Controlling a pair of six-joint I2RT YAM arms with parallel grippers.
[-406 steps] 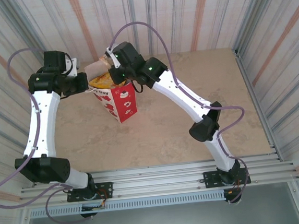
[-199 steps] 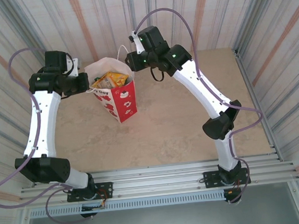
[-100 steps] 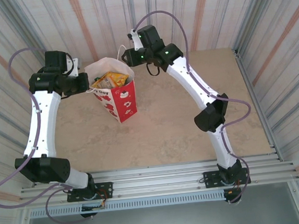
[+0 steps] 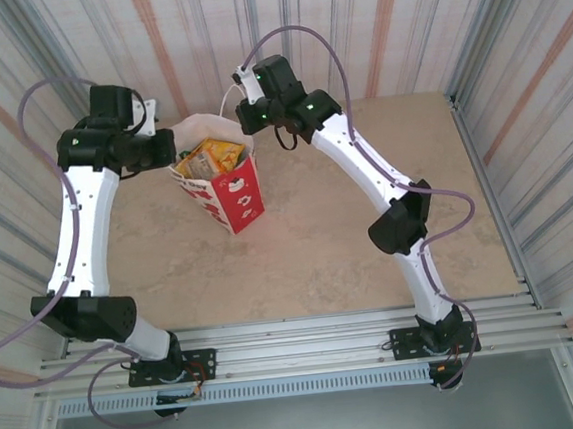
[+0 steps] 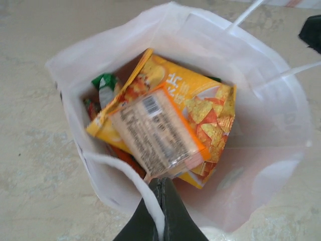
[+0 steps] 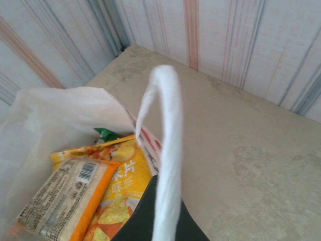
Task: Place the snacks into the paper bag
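Left hand [image 5: 161, 193] of mine is pressed together, pinching one thin white handle [image 5: 125, 173] of the upright paper bag [image 5: 281, 125], white above and red below. Right hand [image 6: 161, 201] pinches the other white handle [image 6: 169, 125], which rises as a loop. Between my two hands the bag is upright over the beige desk [image 4: 368, 227], mouth open; if it touches the desk I cannot tell. Inside lie shiny snacks: a yellow-orange chip packet [image 5: 205, 105], an orange-edged packet with barcode [image 5: 158, 133] on it, and a green packet [image 5: 104, 83] beside.
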